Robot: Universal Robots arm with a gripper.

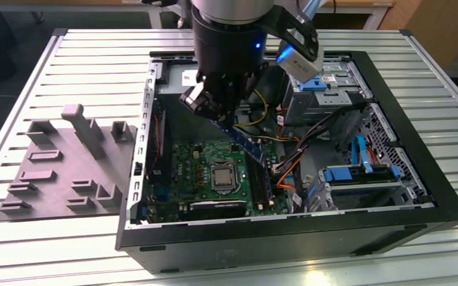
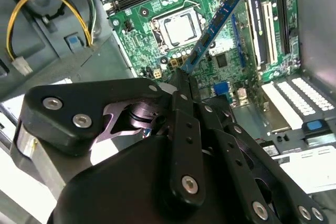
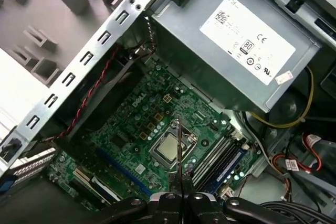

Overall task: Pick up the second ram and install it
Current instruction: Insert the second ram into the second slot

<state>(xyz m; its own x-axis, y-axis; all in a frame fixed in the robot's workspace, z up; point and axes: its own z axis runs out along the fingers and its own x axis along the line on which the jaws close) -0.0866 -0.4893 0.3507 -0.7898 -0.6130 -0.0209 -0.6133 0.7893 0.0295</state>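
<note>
In the exterior view, the gripper (image 1: pixel 215 114) is hanging in the middle of the frame, inside the open computer case (image 1: pixel 420 179). Its jaws are squeezing shut on the top end of the second ram (image 1: pixel 249 146), which is slanting down toward the green board (image 1: pixel 201 158). In the second wrist view, the second ram (image 2: pixel 215 24) is sticking out from the gripper (image 2: pixel 181 85) over the board. In the first wrist view, it is showing edge-on, beside the silver chip (image 3: pixel 167 149).

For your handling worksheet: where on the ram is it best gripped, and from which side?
By one end, pinched across its flat faces, coming from above, as the gripper holds the ram now. It is long, thin and flat, so this leaves its far end free to reach the motherboard.
</note>
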